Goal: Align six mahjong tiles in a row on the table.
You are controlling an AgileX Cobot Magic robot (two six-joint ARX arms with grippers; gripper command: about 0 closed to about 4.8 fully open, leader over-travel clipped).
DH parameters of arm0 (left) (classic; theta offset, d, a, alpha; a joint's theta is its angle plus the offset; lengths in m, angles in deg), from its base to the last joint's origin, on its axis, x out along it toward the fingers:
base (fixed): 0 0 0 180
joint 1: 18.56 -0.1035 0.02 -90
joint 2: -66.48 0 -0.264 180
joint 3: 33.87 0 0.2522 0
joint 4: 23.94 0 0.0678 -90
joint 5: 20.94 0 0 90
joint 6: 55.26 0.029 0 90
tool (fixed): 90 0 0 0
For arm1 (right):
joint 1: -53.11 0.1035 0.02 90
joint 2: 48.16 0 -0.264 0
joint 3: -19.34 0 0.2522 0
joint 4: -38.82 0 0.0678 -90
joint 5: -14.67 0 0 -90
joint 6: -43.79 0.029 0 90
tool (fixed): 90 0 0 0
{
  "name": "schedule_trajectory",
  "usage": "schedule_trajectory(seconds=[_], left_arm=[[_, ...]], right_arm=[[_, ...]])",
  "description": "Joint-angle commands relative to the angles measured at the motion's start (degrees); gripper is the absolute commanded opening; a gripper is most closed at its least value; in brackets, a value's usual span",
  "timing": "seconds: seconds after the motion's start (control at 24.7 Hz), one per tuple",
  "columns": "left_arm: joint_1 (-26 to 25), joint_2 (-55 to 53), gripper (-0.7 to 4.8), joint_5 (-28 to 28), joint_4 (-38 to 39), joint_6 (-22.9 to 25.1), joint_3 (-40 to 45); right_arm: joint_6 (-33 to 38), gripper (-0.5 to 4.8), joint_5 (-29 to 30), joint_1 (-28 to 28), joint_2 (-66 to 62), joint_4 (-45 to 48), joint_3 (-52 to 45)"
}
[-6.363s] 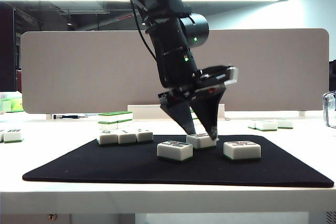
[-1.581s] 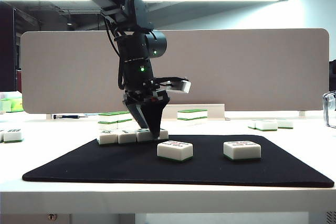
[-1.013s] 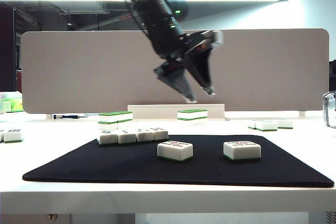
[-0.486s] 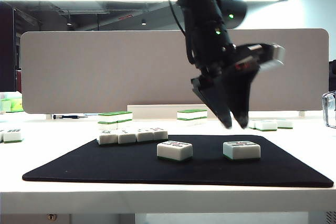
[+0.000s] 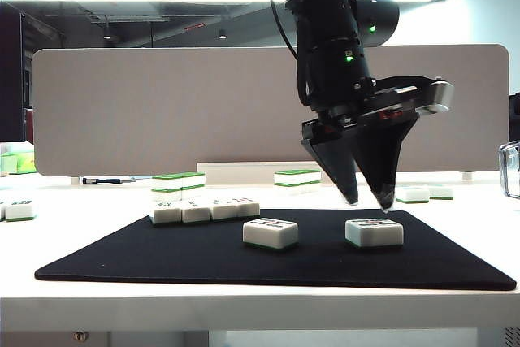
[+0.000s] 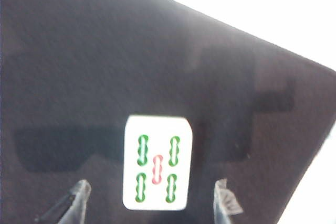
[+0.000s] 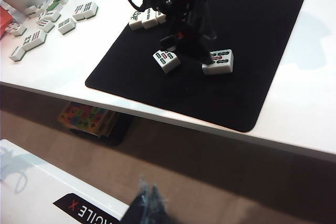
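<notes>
Since half a second ago the left tool point(image 5: 367, 199) has moved sideways and now hangs, fingers apart, just above the rightmost tile point(image 5: 374, 232) on the black mat point(image 5: 122, 253), holding nothing. Four tiles point(image 5: 205, 210) sit in a row at the mat's back left, with another tile point(image 5: 270, 233) loose mid-mat. The right tool point(image 7: 147, 203) is off the surface near the robot's base; its fingers are together.

Four-tile row point(image 5: 205, 210) behind two tiles point(image 5: 270, 233)
</notes>
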Motion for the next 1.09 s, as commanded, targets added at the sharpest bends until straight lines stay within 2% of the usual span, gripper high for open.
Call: schedule_trajectory(seconds=[0.04, 0.2, 0.28, 0.36, 0.41, 0.45, 0.57, 0.69, 0.81, 0.93, 0.97, 1.09], left_arm=[[0.33, -0.94, 3.09, 0.39, -1.20, -0.15, -0.07], [0.33, -3.19, 3.08, 0.35, -2.12, -0.13, -0.07], [0.44, -3.80, 2.85, 0.39, -2.95, -0.35, -0.07], [0.44, -3.87, 1.84, 0.35, -4.26, -0.35, -0.07], [0.46, -3.82, 1.14, 0.31, -5.35, -0.37, -0.11], [0.44, -3.80, 1.05, 0.26, -5.95, -1.27, -0.20], [-0.50, -3.80, 1.06, -0.33, -8.09, -9.09, -0.22], [-2.10, -3.76, 1.06, -3.37, -10.23, -13.46, -0.24], [-5.42, -3.72, 1.07, -6.27, -12.39, -22.51, -0.24], [-8.26, -3.72, 1.07, -6.27, -14.40, -30.49, -0.24], [-9.60, -3.72, 1.12, -6.21, -15.63, -34.67, -0.24], [-11.85, -3.74, 1.12, -6.23, -16.26, -40.33, -0.22]], right_arm=[[-0.13, -0.01, 0.42, 0.04, 0.76, 0.52, 0.15], [-0.15, -0.01, 0.39, 0.04, 0.76, 0.52, 0.15], [-0.15, -0.01, 0.37, 0.04, 0.76, 0.57, 0.15], [-0.17, -0.01, 0.37, 0.04, 0.79, 0.55, 0.15], [-0.17, -0.01, 0.35, 0.04, 0.76, 0.55, 0.15], [-0.17, -0.01, 0.35, 0.04, 0.76, 0.57, 0.15], [-0.17, -0.01, 0.35, 0.04, 0.76, 0.55, 0.15], [-0.17, -0.01, 0.33, 0.04, 0.79, 0.55, 0.15], [-0.17, -0.01, 0.33, 0.04, 0.76, 0.55, 0.15], [-0.17, -0.01, 0.17, 0.04, 0.76, 0.55, 0.15], [-0.17, -0.01, 0.15, 0.04, 0.79, 0.55, 0.15], [-0.17, -0.01, 0.15, 0.04, 0.76, 0.55, 0.15]])
